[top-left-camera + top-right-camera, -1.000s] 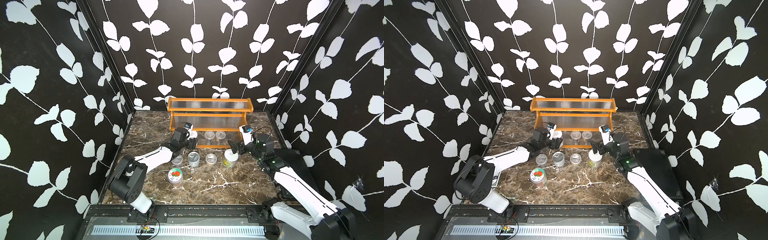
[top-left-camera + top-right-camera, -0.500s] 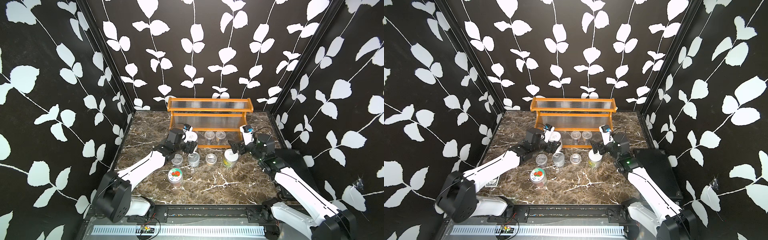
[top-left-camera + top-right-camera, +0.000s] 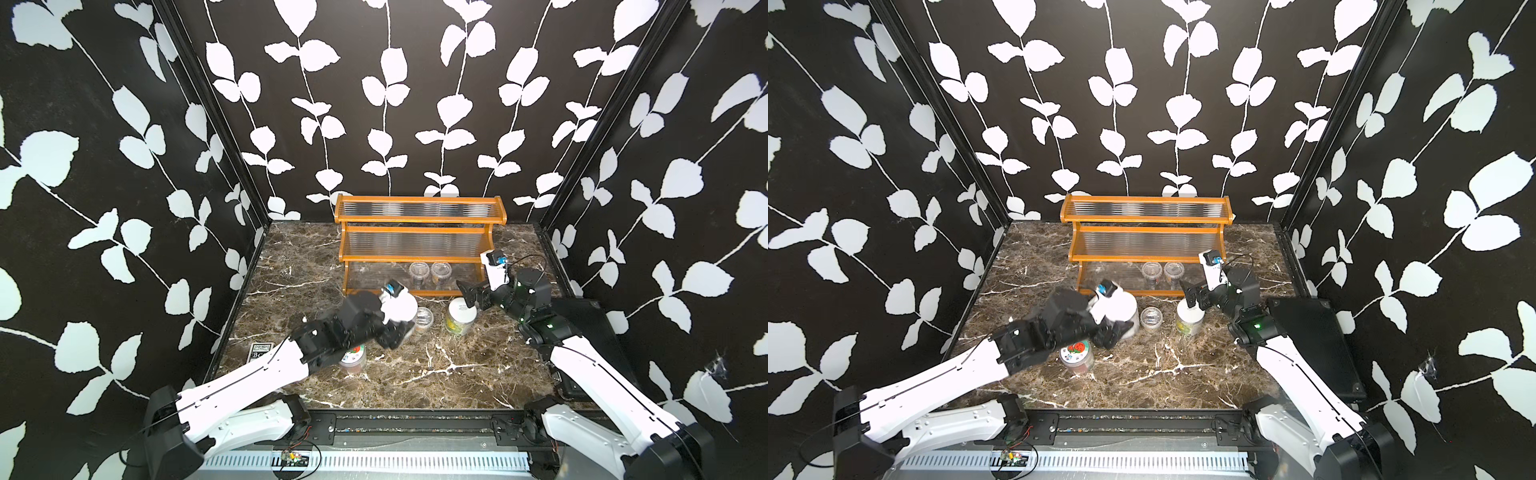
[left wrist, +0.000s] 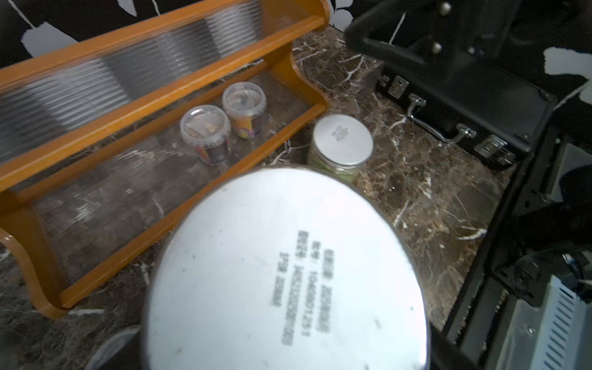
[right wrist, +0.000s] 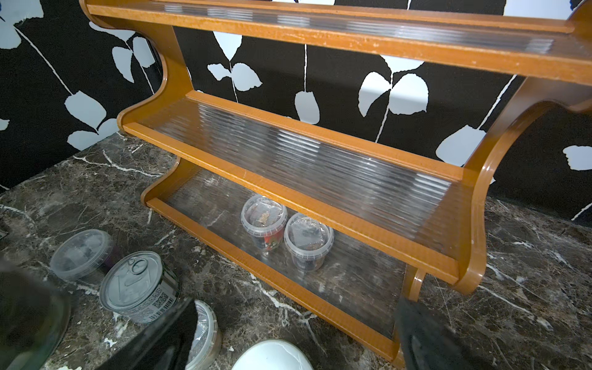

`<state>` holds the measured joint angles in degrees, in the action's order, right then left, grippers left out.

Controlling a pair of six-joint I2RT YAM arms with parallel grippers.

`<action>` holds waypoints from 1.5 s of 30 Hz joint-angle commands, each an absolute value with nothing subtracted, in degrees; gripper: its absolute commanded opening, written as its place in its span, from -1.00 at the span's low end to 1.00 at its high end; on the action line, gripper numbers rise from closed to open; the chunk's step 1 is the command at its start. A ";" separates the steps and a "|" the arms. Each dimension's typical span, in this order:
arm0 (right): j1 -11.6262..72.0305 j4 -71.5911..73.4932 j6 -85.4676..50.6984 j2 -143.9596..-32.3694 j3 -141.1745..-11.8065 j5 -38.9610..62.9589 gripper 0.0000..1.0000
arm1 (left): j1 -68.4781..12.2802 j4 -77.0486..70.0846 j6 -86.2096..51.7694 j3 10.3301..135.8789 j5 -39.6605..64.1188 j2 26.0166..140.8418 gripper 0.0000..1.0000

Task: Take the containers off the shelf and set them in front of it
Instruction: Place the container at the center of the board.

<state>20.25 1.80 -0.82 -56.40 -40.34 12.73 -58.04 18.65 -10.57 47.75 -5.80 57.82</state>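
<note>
Just off the shelf (image 3: 419, 230), white-lid jar (image 3: 400, 309) clamped in left gripper (image 3: 397, 327); two tubs (image 3: 419, 270) remain there; right gripper (image 3: 471, 293) gapes empty

White-lidded jar (image 3: 400, 309) in the left end effector (image 3: 397, 329), just before the shelf (image 3: 419, 229).

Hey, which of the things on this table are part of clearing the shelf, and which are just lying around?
Job in hand:
shelf; two small tubs on its bottom tier; white-lid jar; yellow-green jar, strawberry-lid jar, tin can and two clear cups, standing on the table.

Lying about:
card box; black case.
</note>
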 commanded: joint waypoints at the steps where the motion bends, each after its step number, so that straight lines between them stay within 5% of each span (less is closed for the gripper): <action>1: 19.97 3.13 -0.45 -56.07 -39.73 13.63 1.00 | -61.61 20.74 -16.12 44.94 -13.71 56.78 0.46; 28: 20.03 3.12 -0.88 -55.11 -38.17 14.46 1.00 | -66.32 13.69 -28.48 31.51 -18.99 62.83 0.49; 45: 20.04 3.20 -0.49 -54.85 -37.37 14.09 1.00 | -66.30 17.29 -27.03 35.29 -18.76 64.77 0.81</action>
